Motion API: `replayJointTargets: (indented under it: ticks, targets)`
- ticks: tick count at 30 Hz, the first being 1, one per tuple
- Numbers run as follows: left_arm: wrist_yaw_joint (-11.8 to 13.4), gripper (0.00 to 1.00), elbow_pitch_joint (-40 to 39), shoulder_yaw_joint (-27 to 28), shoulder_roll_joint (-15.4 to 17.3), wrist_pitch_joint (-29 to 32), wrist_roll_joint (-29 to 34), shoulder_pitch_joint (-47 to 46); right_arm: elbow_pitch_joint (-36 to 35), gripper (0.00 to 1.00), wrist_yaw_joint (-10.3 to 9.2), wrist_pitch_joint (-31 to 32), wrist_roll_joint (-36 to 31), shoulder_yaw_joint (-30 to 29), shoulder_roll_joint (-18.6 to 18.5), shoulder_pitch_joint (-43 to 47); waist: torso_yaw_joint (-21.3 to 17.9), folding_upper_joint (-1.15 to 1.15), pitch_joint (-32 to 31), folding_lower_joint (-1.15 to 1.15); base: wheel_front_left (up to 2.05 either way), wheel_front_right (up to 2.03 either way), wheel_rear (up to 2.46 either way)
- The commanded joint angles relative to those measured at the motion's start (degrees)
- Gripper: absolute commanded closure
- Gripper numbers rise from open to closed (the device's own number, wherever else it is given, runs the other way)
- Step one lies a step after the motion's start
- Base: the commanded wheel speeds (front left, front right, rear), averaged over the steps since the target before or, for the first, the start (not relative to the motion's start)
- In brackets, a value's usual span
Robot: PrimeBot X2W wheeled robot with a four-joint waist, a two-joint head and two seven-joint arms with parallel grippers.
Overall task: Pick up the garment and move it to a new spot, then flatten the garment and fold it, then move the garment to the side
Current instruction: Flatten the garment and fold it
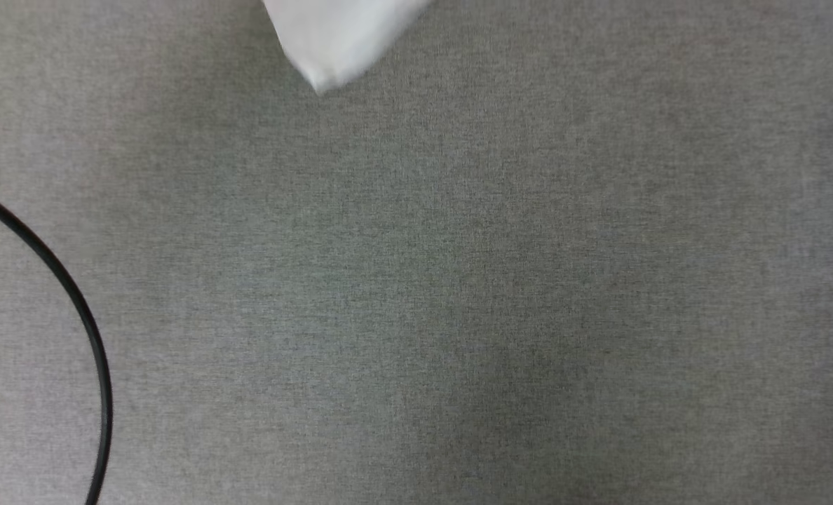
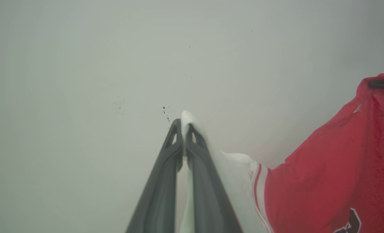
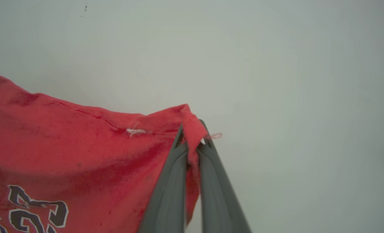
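Head camera looks straight down, close over a grey cloth surface (image 1: 458, 280). Each wrist camera sights along its own jaws; both share the garment (image 2: 324, 174), near.

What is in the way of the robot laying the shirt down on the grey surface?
Nothing visible does. The left gripper and right gripper are both shut on the garment. On the grey surface below, just a black cable curves near the left edge.

A flat grey woven fabric surface (image 1: 458, 280) is evenly lit, with a soft darker shadow low in the middle. A thin black curved cable (image 1: 80, 308) arcs at its left. In the wrist views a plain pale grey-white wall (image 2: 82, 64) carries tiny dark specks (image 2: 165, 110).
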Motion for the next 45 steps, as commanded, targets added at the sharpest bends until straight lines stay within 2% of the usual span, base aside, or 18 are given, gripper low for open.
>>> replayJointTargets:
  ticks: [1, 7, 14, 23, 30, 33, 39, 45]
  targets:
    - [-0.80, 1.00, 1.77, 0.17, -0.76, -0.55, 0.23, -2.37, 1.25, 1.00, -0.02, -0.58, -0.18, 0.15, 0.66, -2.33, 0.04, 0.00, 1.34, -0.01, 0.00, 0.00, 0.00]
    - [-3.22, 1.00, 10.15, 0.41, -3.02, -2.83, 0.99, -10.06, 7.27, 1.00, -0.02, -3.21, -1.57, 2.07, 3.11, -10.06, -0.19, 0.00, 3.55, -0.01, 0.00, 0.00, 0.00]
    - [-5.03, 1.00, 16.45, -0.84, -4.79, -5.33, 0.30, -8.81, 12.53, 1.00, -0.02, -6.69, -0.75, 6.31, 3.76, -9.23, 0.32, 0.00, 4.48, -0.01, 0.00, 0.00, 0.00]
    - [-7.28, 1.00, 22.37, -3.27, -5.00, -8.96, -1.85, 2.39, 19.96, 1.00, -0.02, -12.30, 3.75, 12.10, 4.92, 0.89, 0.63, 0.00, 2.66, -0.01, 0.00, 0.00, 0.00]
    - [-7.90, 1.00, 20.49, -6.41, -4.04, -10.22, -3.44, 19.16, 21.21, 1.00, -0.02, -16.72, 8.20, 17.92, 4.66, 14.95, 0.64, 0.00, -2.20, -0.01, 0.00, 0.00, 0.00]
    - [-7.18, 1.00, 18.10, -7.50, -3.91, -10.42, -4.24, 27.63, 19.81, 1.00, -0.02, -18.06, 10.19, 20.63, 4.10, 21.69, 0.62, 0.00, -5.15, -0.01, 0.00, 0.00, 0.00]
    - [-2.91, 1.00, 9.93, -8.94, -2.48, -10.62, -6.54, 45.66, 16.80, 1.00, -0.02, -19.63, 14.73, 24.95, 2.43, 34.67, 0.33, 0.00, -11.48, -0.01, 0.00, 0.00, 0.00]
    - [1.48, 1.00, 0.44, -11.21, 0.80, -9.82, -8.91, 62.77, 13.61, 1.00, -0.02, -20.42, 19.07, 27.69, -1.31, 46.79, 0.66, 0.00, -17.97, -0.01, 0.00, 0.00, 0.00]
